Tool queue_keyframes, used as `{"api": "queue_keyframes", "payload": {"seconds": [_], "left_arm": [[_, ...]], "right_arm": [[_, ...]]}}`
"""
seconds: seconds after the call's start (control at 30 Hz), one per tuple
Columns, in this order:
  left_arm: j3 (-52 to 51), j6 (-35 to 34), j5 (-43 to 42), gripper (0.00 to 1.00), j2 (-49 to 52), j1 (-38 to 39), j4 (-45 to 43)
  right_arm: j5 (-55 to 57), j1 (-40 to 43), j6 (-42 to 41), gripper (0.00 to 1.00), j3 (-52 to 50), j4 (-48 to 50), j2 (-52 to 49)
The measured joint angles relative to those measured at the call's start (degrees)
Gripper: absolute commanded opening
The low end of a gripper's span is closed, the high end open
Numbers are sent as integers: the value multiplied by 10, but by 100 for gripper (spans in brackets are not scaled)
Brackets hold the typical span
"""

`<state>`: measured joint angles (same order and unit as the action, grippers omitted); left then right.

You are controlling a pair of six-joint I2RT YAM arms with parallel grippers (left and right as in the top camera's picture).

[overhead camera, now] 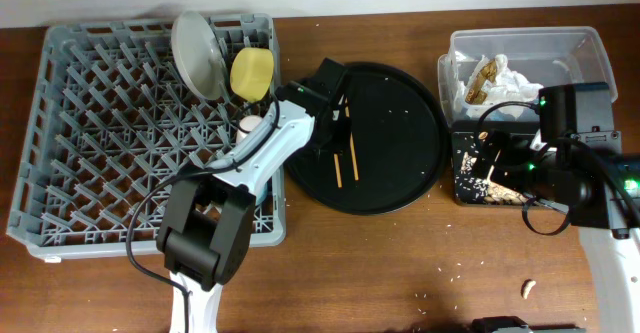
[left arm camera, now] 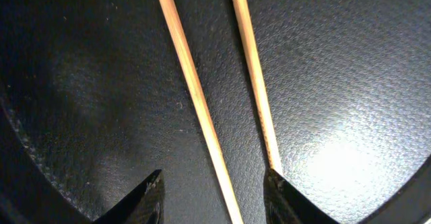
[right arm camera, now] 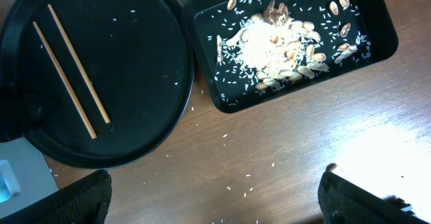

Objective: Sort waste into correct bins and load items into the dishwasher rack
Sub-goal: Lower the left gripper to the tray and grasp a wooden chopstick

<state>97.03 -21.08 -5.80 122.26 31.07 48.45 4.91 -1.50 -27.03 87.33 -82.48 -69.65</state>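
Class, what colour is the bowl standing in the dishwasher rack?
Yellow; the bowl shows best overhead.

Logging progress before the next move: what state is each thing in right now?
Plate: upright in dishwasher rack.
Yellow bowl: on edge in dishwasher rack.
Chopsticks: flat on round tray, ungripped.
Clear tub: holding napkins.
Black tray: holding food scraps.
Left gripper: open over chopsticks.
Right gripper: open, empty.

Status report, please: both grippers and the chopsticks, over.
Left gripper open, low over chopsticks. Right gripper open, empty. Chopsticks flat on round black tray. Nothing blocking.
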Motion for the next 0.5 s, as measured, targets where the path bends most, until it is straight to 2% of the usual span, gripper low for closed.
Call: {"api": "queue_keyframes", "payload": {"seconds": [0.27,0.43,0.5], "left_arm": [[-7,0,13,47,0,4,15],[34,7,17,46,0,4,111],[61,16,17,43,0,4,141]], "right_arm": [[0,0,0,99,0,-1,0],[0,0,0,99,0,-1,0],[0,0,0,99,0,-1,0]]}}
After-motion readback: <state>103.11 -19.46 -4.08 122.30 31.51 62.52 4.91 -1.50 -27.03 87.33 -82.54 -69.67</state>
